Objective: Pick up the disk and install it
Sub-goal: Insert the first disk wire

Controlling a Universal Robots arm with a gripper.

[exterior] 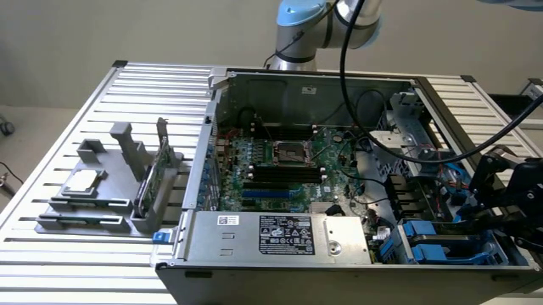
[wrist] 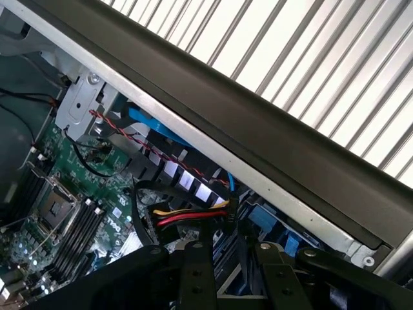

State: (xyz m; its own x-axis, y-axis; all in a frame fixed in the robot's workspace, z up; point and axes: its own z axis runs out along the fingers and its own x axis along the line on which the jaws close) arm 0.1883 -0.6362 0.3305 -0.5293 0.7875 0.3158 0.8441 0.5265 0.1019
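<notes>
An open computer case point(exterior: 222, 75) lies on a slatted metal table. In the drive bay at its near corner, on the exterior view's right, sits the disk point(exterior: 434, 245), dark grey with blue plastic rails. My black gripper point(exterior: 507, 206) hangs just above that bay, a little toward the exterior view's right of the disk, with black cables running up from it. In the wrist view my gripper point(wrist: 232, 284) hovers over blue carrier parts point(wrist: 271, 223) and a bundle of red, yellow and black wires point(wrist: 187, 216). I cannot make out whether anything is in its grip.
A grey fixture point(exterior: 110, 203) on the exterior view's left holds a small silver chip point(exterior: 85, 183) and an upright green card point(exterior: 151, 181). Inside the case are the motherboard point(exterior: 288, 166) and a power supply point(exterior: 280, 236). The case's dark rim point(wrist: 258, 129) runs close by the gripper.
</notes>
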